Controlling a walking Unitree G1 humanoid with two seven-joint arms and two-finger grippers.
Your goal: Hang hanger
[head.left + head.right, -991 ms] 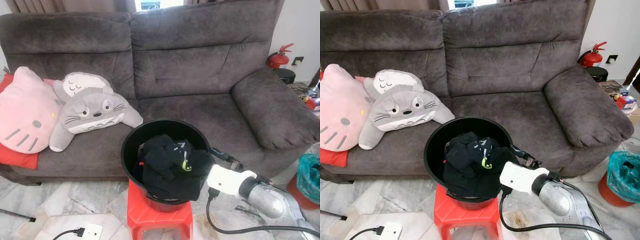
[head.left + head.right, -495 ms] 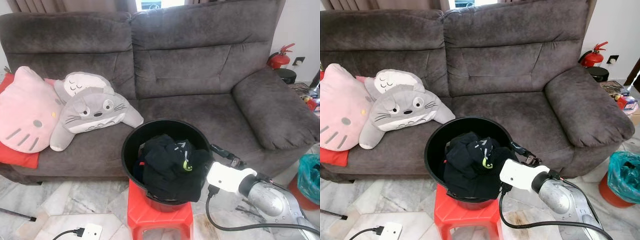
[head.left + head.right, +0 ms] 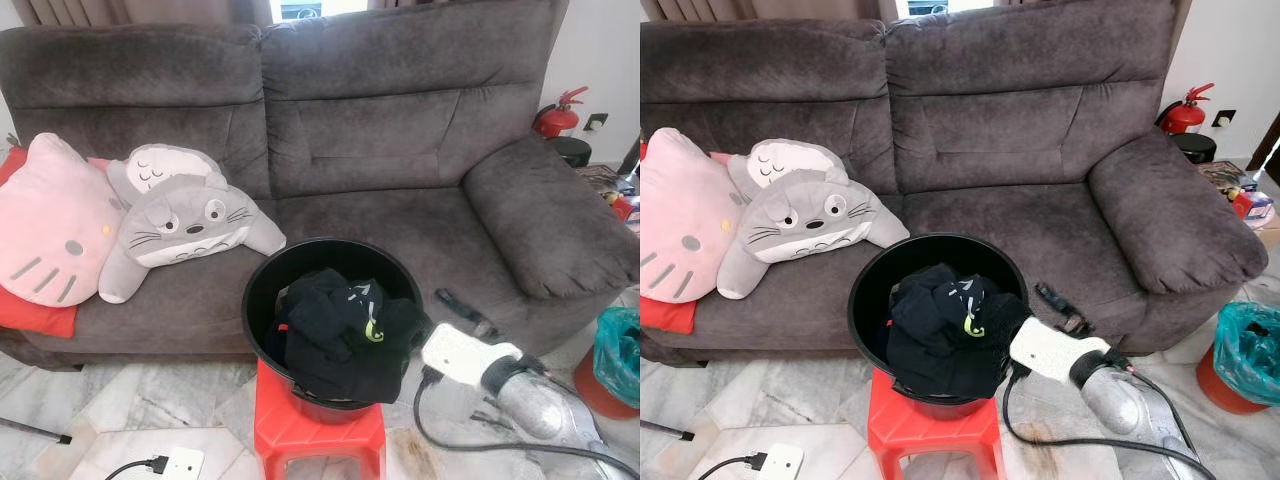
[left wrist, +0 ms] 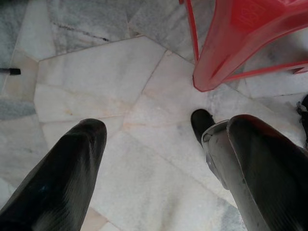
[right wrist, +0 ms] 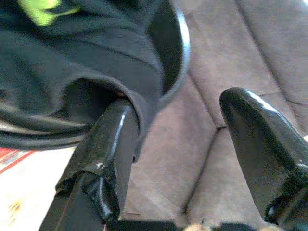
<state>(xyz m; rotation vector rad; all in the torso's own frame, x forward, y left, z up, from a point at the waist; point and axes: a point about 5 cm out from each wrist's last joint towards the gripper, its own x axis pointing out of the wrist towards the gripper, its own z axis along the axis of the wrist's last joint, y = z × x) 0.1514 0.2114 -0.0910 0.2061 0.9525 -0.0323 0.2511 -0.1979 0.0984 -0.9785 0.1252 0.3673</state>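
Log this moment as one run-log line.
right gripper: open, beside black bucket rim, one finger under dark clothes | left gripper: open, idle above floor | bucket on red stool | no hanger seen

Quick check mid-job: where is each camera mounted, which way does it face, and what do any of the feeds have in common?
Left and right eye views: head stereo pair, looking forward and down at the sofa, black bucket of dark clothes on the red stool; right arm shows.
Left wrist view: looks down at marble floor past the open left gripper.
Right wrist view: looks along the open right gripper at the bucket rim.
Shared: the stool shows in eye and left wrist views; bucket and clothes in eye and right wrist views.
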